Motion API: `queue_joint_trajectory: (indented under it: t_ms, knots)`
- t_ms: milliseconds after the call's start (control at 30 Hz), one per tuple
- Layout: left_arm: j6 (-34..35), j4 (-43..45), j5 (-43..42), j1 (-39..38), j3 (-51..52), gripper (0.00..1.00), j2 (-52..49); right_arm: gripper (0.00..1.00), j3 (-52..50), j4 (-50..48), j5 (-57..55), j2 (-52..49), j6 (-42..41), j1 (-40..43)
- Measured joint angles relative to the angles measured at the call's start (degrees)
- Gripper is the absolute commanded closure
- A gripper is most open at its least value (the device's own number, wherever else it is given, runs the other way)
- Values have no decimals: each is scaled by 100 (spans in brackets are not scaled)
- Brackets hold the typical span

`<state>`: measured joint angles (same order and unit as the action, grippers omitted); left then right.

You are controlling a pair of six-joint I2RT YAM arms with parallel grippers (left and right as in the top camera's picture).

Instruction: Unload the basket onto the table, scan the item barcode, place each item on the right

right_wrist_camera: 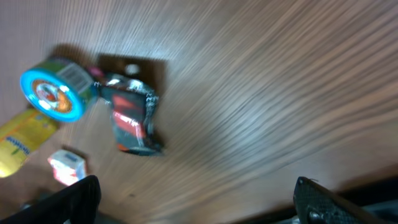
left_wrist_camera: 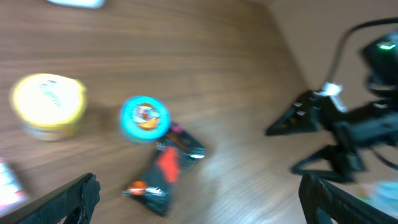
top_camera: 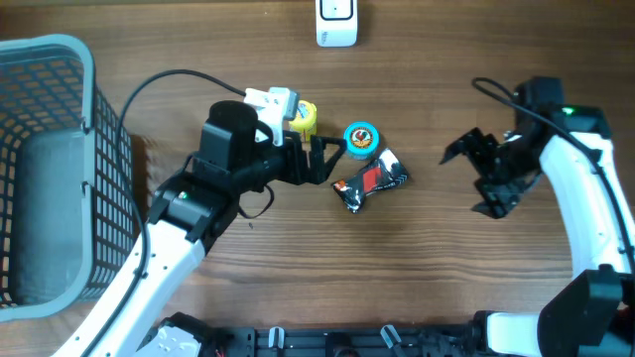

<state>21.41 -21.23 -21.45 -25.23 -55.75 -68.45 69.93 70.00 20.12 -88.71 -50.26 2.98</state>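
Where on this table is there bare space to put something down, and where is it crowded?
Bare wood: between snack packet and right hand; front strip below the packet; top, between basket and white device. Crowded around the left hand: white box, yellow tub, blue-lidded can, packet.

We hold our black two-finger left gripper (top_camera: 332, 161) and black two-finger right gripper (top_camera: 461, 183) spread wide, empty, pointing toward each other.

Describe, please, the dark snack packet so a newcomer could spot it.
From the big basket on the left, look right to the cluster mid-table. The packet lies beside the blue-lidded tub; it alone is flat, a crinkled black wrapper with red print.
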Motion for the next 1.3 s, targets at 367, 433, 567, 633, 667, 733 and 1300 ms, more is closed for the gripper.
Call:
queue_joint_trajectory:
  t_ms: [367, 433, 567, 633, 667, 733, 1300]
  knots:
    - [-892, -896, 1779, 494, -1073, 0, 199, 0, 11, -1864, -208, -166, -710, -2247]
    - [-918, -920, 1880, 699, -1119, 0, 291, 0, 11, -1838, -323, -339, -964, -2450]
    - [-940, -1147, 1996, 892, -1121, 0, 509, 1, 11, -1784, -413, -903, -1521, -2573]
    - [-944, -1231, 2013, 892, -1123, 0, 590, 0, 11, -1869, -378, -1172, -1659, -2573]
    - [-960, -1268, 2013, 892, -1123, 0, 634, 0, 11, -1941, -343, -1349, -1729, -2573]
    - [-962, -1305, 2013, 892, -1123, 0, 688, 0, 11, -2039, -302, -1633, -1808, -2583]
    - [-981, -1486, 2013, 892, -1126, 0, 726, 10, 11, -2625, -863, -2122, -1906, -2669]
